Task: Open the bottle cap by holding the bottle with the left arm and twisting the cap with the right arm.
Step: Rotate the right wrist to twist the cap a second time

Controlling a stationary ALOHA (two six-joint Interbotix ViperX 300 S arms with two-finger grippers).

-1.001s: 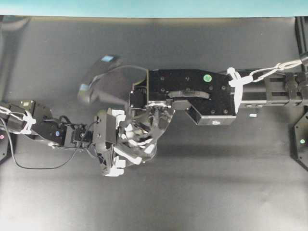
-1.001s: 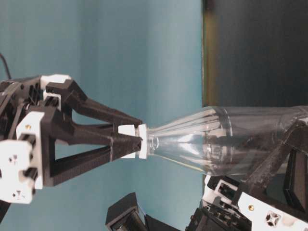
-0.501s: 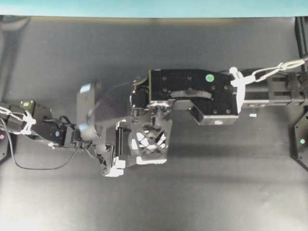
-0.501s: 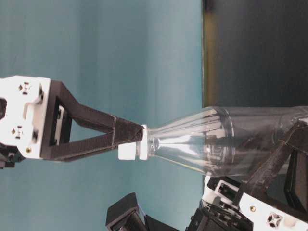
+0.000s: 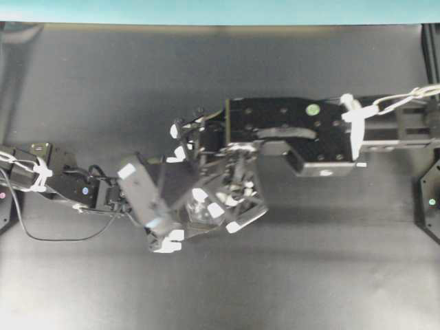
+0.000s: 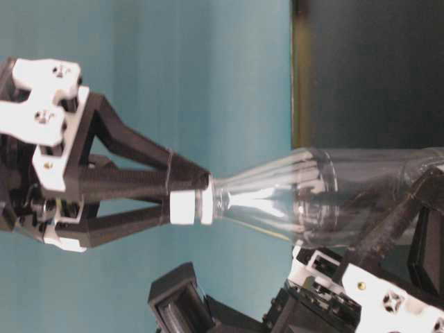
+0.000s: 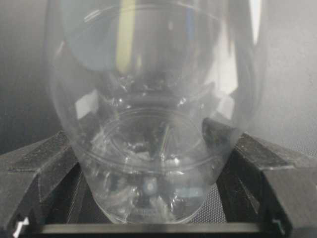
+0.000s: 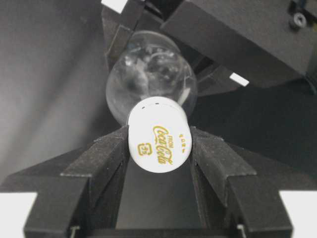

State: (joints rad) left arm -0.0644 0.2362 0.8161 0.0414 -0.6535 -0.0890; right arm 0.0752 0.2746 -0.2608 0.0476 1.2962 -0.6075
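The clear bottle (image 6: pixel 305 201) is held standing on the black table, its white cap (image 6: pixel 186 207) pointing up. My left gripper (image 7: pixel 148 144) is shut on the bottle's round body (image 7: pixel 153 99), one black finger on each side. My right gripper (image 8: pixel 158 140) is shut on the cap (image 8: pixel 158 141), which bears gold Coca-Cola print and sits on the bottle's neck. In the overhead view the right gripper (image 5: pixel 223 199) covers most of the bottle, and the left gripper (image 5: pixel 165 230) lies just to its left.
The boxy right arm (image 5: pixel 295 130) stretches in from the right edge, the slim left arm (image 5: pixel 62 185) from the left edge. A tiny white tape mark (image 5: pixel 361 165) lies on the black table. Arm mounts stand at the right edge (image 5: pixel 430 203).
My right gripper has turned about the cap's axis while shut on it, and its wrist has rolled. The right arm has shifted slightly right. The left gripper and the bottle have stayed put.
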